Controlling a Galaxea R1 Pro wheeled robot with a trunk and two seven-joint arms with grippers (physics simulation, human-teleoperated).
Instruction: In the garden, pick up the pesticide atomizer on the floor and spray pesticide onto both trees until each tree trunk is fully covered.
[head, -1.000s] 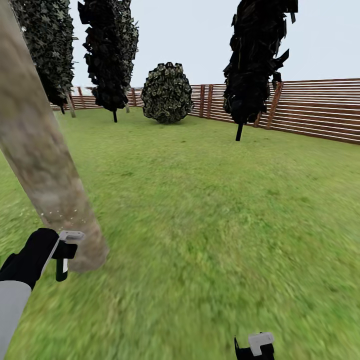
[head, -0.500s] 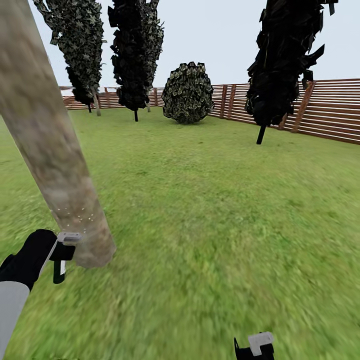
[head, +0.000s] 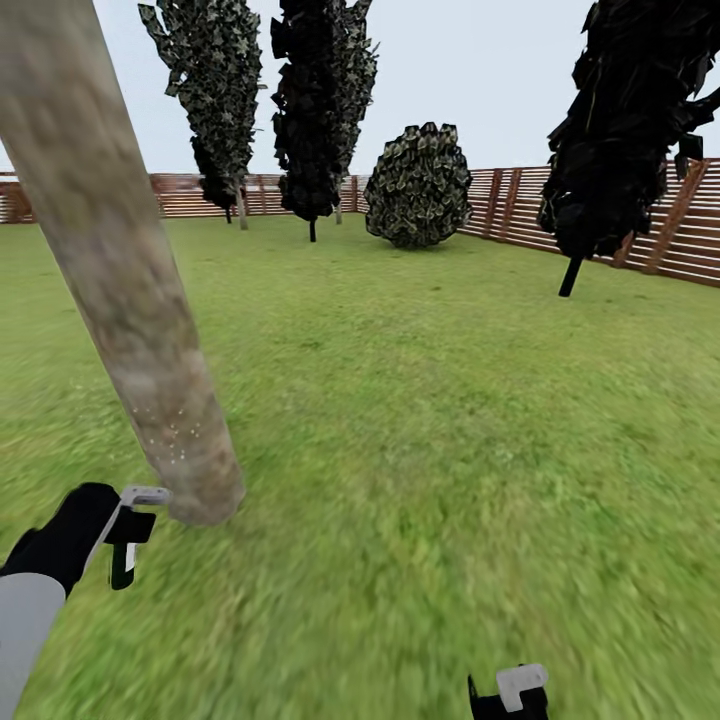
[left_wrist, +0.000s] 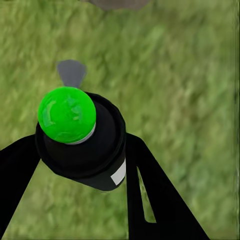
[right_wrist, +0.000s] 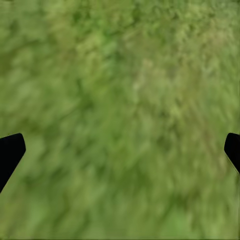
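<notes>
Left gripper (head: 122, 530) is clamping the pesticide atomizer (left_wrist: 82, 142), fingers pressed against both sides of the dark bottle. In the left wrist view its top (left_wrist: 66, 114) is showing bright green and facing the camera, so the bottle's long axis is running roughly along the fingers; in the head view the bottle (head: 123, 562) is hanging near vertical below the gripper.

Tree trunk (head: 120, 270) is standing just beside the left gripper, ahead of it and toward the robot's right, apart from it. Its long axis is appearing tilted in the head view, with the base close to the gripper. Fine white speckles of pesticide (head: 175, 440) are sitting low on the trunk, just above its base; bark higher up is looking bare.

Judgement: the left arm is much nearer the trunk, and spraying upward along it would be needed to cover the rest.

Right gripper (head: 510, 695) is hanging well away from the trunk over grass (right_wrist: 125, 120), jaws spread wide, holding nothing.
</notes>
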